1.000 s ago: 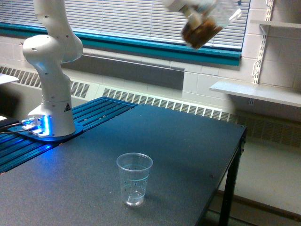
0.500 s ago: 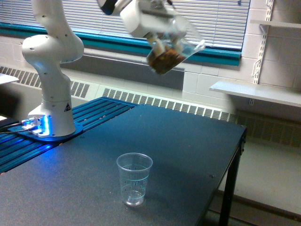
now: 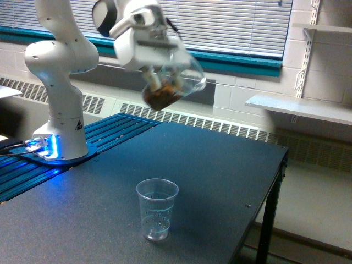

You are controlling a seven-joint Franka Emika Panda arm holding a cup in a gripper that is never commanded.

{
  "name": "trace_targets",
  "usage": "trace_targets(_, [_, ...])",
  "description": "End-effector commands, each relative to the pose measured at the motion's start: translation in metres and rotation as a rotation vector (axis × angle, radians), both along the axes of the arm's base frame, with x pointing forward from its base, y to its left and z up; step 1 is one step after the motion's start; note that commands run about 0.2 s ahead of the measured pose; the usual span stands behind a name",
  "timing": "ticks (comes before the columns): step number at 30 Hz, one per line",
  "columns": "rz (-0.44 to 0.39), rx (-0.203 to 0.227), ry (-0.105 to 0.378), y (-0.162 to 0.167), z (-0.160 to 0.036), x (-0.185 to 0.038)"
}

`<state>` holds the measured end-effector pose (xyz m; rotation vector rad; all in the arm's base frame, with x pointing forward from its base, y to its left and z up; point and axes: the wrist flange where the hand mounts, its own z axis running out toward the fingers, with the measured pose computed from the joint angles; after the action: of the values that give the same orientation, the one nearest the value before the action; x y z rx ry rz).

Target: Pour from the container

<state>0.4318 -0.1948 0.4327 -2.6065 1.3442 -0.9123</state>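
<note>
The container is a clear smooth cup with brown nut-like pieces lying in its lower end. It hangs tilted in the air, rim toward the exterior view's right, well above the table. My gripper is shut on the container, and its white body covers the cup's upper left part. A clear plastic cup with small dark speckles stands upright on the dark table, below the container and a little nearer the camera. No pieces are falling.
The arm's white base stands on a blue ribbed plate at the exterior view's left. The table's right edge drops to the floor. A white shelf and window blinds lie behind.
The gripper and container have swung down and to the exterior view's left, from the upper right toward a spot above the speckled cup. That cup has not moved.
</note>
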Motion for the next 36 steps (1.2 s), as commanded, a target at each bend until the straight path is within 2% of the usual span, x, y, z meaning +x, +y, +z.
trace_targets(1, [-0.047,0.005,0.021,-0.008,-0.019,-0.019])
trace_targets(4, [-0.061,0.014,0.041,-0.011,-0.028,-0.025])
trace_targets(8, [-0.082,0.004,0.056,-0.016,-0.04,-0.032])
trace_targets(19, [-0.121,0.007,0.13,-0.025,-0.07,-0.045])
trace_targets(27, [-0.127,0.003,0.168,-0.025,-0.088,-0.05])
trace_targets(36, [-0.13,-0.005,0.235,-0.024,-0.108,-0.06])
